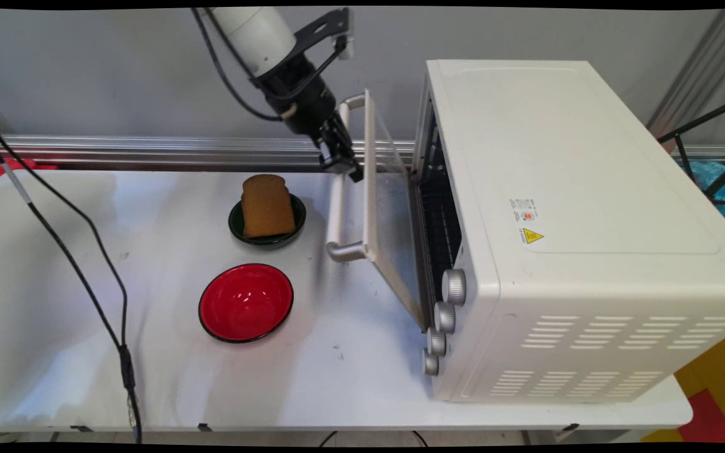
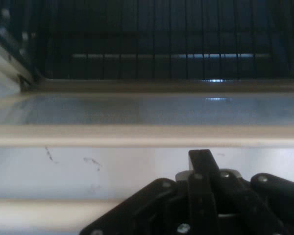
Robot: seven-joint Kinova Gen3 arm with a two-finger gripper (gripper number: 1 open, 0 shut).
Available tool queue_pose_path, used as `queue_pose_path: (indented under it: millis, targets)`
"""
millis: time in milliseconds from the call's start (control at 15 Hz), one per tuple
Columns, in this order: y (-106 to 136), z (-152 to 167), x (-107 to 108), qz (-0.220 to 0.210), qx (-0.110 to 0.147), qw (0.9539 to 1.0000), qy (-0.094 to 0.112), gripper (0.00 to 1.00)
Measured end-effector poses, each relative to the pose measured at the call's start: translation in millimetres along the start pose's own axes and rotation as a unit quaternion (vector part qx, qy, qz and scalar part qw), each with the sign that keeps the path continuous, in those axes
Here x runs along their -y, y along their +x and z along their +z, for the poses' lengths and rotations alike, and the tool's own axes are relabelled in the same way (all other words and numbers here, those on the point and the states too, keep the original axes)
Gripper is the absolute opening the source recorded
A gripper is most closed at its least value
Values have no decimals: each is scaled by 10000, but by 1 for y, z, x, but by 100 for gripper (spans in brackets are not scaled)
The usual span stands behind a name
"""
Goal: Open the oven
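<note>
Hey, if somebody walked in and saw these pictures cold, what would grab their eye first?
Probably the big white toaster oven on the table's right, its glass door half open, with the black gripper right at the door's handle. Left of it, a slice of brown bread stands in a dark green bowl, and a bright red bowl sits empty nearer the camera.

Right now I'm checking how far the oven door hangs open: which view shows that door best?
The main view: the oven door appears whole, partly open, with the gripper at its handle. The hand view shows only part of the door's frame and glass.
</note>
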Motion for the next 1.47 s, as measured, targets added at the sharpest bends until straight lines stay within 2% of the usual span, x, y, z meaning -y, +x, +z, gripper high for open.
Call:
queue_pose_path:
  millis: [333, 733, 1467]
  targets:
    - [-27, 10, 2, -31, -10, 9999, -100, 0]
    - [-67, 21, 6, 44, -144, 9996, -246, 0]
    - [-132, 27, 19, 158, -306, 9988, -346, 0]
